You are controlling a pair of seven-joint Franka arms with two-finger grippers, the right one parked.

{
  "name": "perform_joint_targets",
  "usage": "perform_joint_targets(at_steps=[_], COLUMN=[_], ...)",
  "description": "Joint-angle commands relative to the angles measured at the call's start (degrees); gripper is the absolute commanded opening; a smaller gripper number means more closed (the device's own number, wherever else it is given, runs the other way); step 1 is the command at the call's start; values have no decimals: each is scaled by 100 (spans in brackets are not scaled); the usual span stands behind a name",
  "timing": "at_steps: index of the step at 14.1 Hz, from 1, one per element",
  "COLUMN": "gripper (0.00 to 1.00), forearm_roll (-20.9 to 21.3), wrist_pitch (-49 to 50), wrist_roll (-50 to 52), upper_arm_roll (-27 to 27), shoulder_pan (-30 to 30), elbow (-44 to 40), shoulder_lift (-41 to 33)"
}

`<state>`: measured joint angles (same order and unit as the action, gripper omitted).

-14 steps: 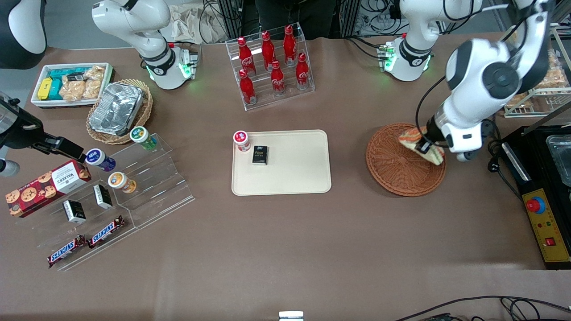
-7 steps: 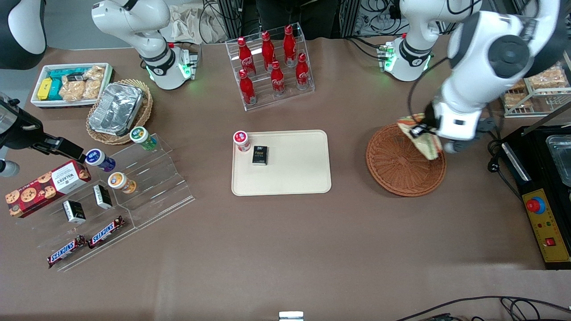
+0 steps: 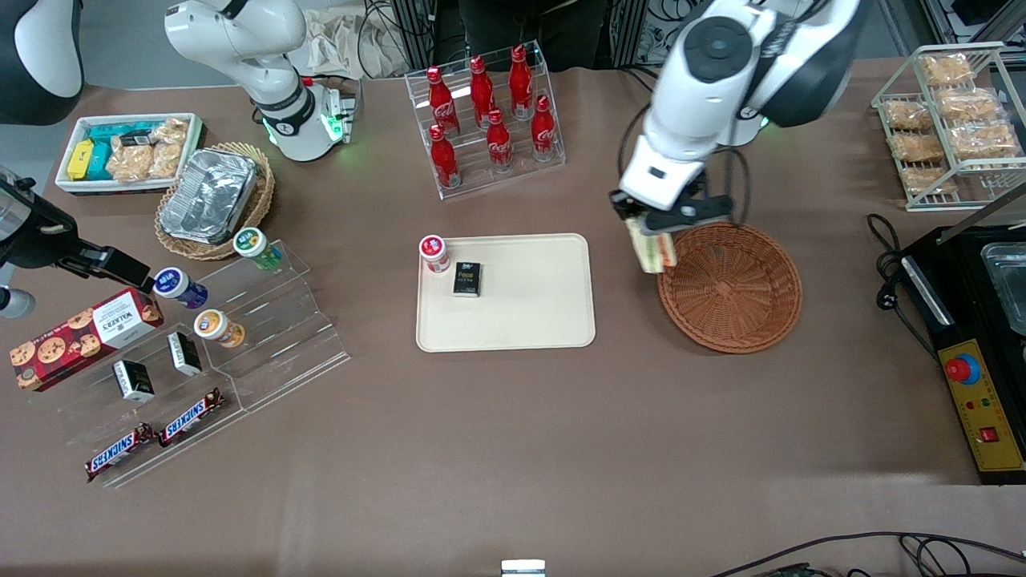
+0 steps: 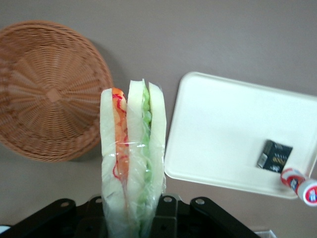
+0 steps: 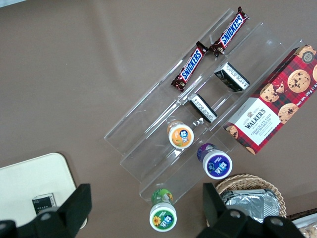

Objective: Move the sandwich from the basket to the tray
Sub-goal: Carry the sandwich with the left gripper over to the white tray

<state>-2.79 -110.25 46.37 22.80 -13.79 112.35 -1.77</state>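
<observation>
Brown tabletop, seen from the front: my left gripper [image 3: 651,232] clamps the sandwich [image 3: 651,250] (long axis about level) above the basket [image 3: 729,287] rim at its 10 o'clock; I judge the tray [image 3: 533,308] lies toward 9 o'clock.

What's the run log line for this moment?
phase: transfer | gripper: shut on sandwich, above the table between basket and tray | basket: empty | sandwich not yet placed
</observation>
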Motion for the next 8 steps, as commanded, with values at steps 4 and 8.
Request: perform_joint_targets(at_steps=[4,8], gripper=[0,0], forearm_roll=[437,464], wrist_pitch=[-514,-1803], wrist_roll=[-85,-190], upper_arm_roll=[-48,-48], shoulder_pan=[-458,-545], elbow=[-99,409], shoulder_lift=[676,1248])
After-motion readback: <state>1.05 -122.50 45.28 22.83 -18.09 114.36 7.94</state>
